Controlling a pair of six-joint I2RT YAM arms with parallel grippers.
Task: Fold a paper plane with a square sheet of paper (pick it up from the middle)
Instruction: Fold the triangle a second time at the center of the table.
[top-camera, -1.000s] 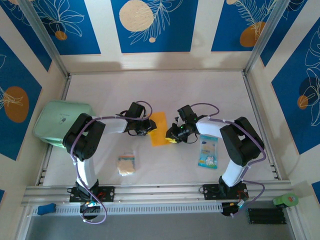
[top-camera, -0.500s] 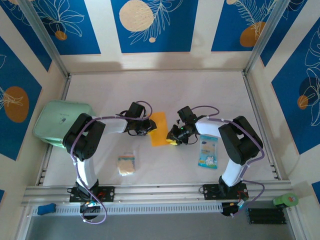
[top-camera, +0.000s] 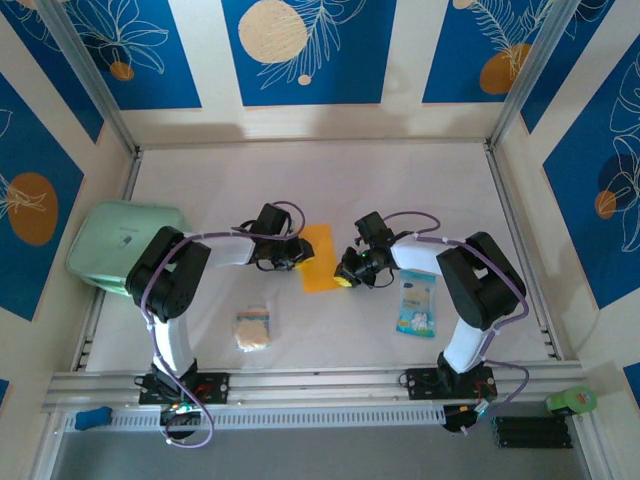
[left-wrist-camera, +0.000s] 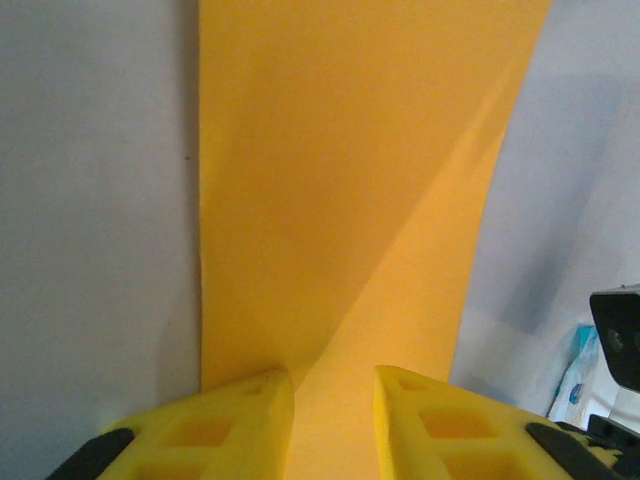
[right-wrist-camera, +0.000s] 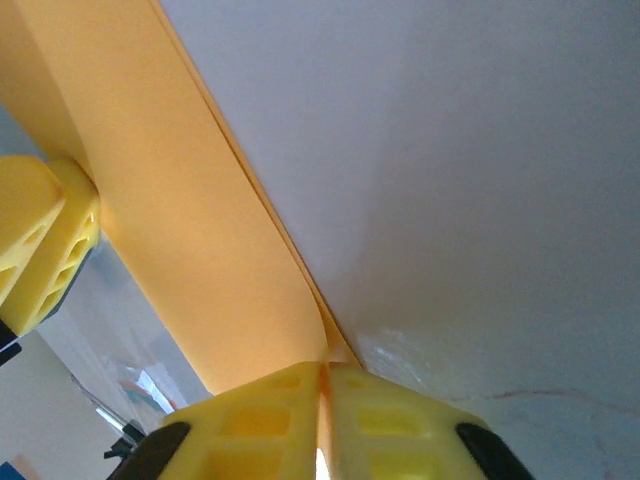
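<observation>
Top external view: square sheet of paper (top-camera: 318, 257), folded into a narrow orange strip, lying mid-tabletop (top-camera: 300, 180) between the two arms. Left gripper (top-camera: 298, 256) at its left edge, jaws slightly parted; right gripper (top-camera: 344, 279) pinched closed on its near right edge.

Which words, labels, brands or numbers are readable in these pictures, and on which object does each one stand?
No text is readable anywhere.
blue-white packet: coloured printing, too small to read.
mint-green container: small dark marks, too small to read.
orange-yellow paper: plain, no text.
</observation>
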